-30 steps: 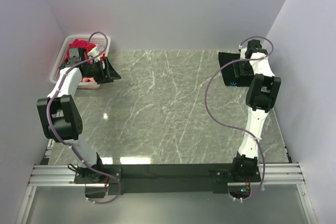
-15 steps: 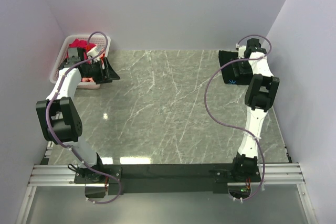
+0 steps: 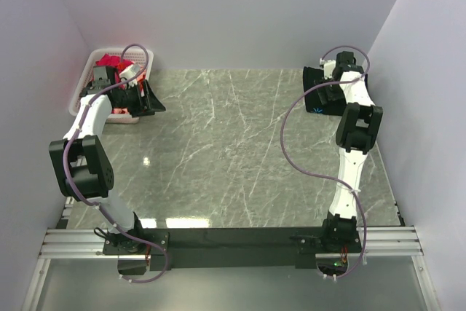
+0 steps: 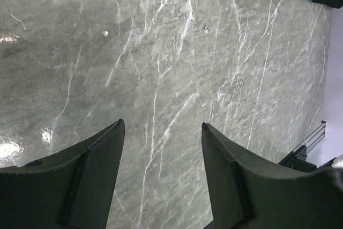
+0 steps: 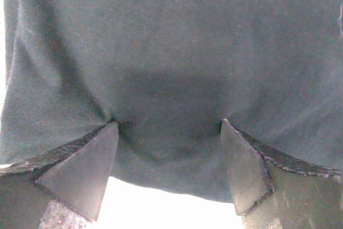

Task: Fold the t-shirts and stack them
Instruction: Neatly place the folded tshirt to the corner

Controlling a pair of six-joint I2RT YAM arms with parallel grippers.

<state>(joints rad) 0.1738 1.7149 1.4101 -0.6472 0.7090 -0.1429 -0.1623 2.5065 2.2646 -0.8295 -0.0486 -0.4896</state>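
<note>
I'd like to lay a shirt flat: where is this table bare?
The marble table is bare through its middle, from the basket and left gripper across to the black t-shirt, down to the arm bases. Crowded: both far corners; the right gripper sits over the shirt.

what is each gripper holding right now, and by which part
Nothing held: left gripper open above the marble table, right gripper open at the edge of the black t-shirt, not closed on it.

Top camera overlooks the table, which left wrist also shows; right wrist hugs black t-shirt.
</note>
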